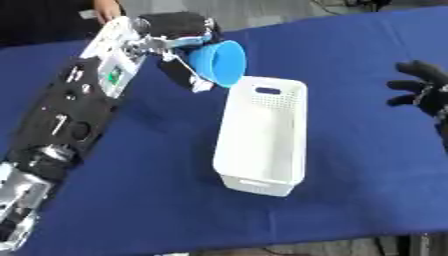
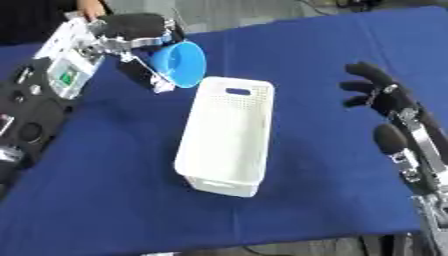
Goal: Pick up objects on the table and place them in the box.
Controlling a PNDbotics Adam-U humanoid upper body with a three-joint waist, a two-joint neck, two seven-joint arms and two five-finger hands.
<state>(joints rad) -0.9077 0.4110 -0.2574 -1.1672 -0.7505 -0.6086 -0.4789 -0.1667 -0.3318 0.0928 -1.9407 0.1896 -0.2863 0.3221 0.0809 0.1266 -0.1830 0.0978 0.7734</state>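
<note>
Two black robot arms reach over a table draped in a blue cloth [image 1: 350,60]. The left arm [image 1: 70,115] runs from the near left corner toward the far edge. A white box [image 1: 262,135], open side up, stands mid-table, its long axis running from the near edge to the far edge, a handle slot in its far end wall. The right hand [image 2: 378,92] hovers off the box's right side, fingers spread and holding nothing. The left hand [image 1: 179,30] has its fingers curled round a blue cup [image 1: 220,62], held above the box's far left corner, tipped sideways so its mouth faces right.
</note>
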